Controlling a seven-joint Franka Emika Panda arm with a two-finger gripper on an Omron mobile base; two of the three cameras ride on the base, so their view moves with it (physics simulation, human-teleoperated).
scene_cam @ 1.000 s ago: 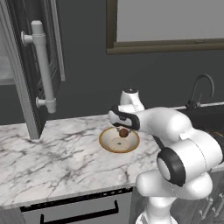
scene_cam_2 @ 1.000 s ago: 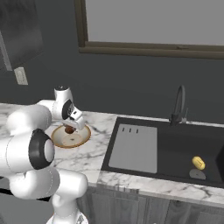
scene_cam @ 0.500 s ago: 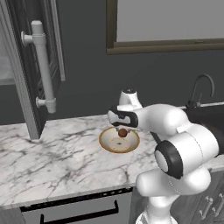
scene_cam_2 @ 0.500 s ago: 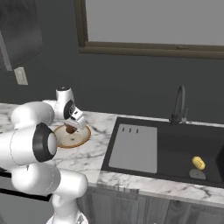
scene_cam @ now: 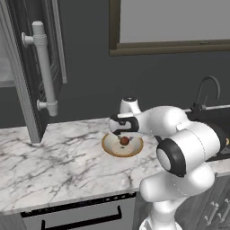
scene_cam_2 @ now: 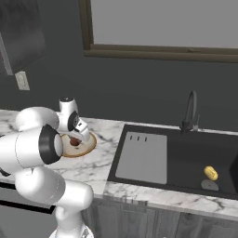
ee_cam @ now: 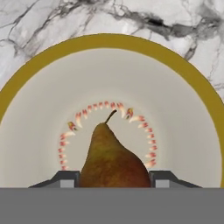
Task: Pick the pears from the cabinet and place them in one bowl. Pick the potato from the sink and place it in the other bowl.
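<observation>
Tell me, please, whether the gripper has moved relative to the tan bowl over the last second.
Yes. The gripper hangs over the middle of the tan bowl a little lower than before, shut on the brown pear; the arm's elbow behind it has swung.

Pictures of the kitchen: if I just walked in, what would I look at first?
Probably the big white robot arm bending over the marble counter, with its gripper closed on a brown pear just above the middle of a cream bowl with a golden rim. Next, the little yellow potato lying alone in the black sink off to the right.
</observation>
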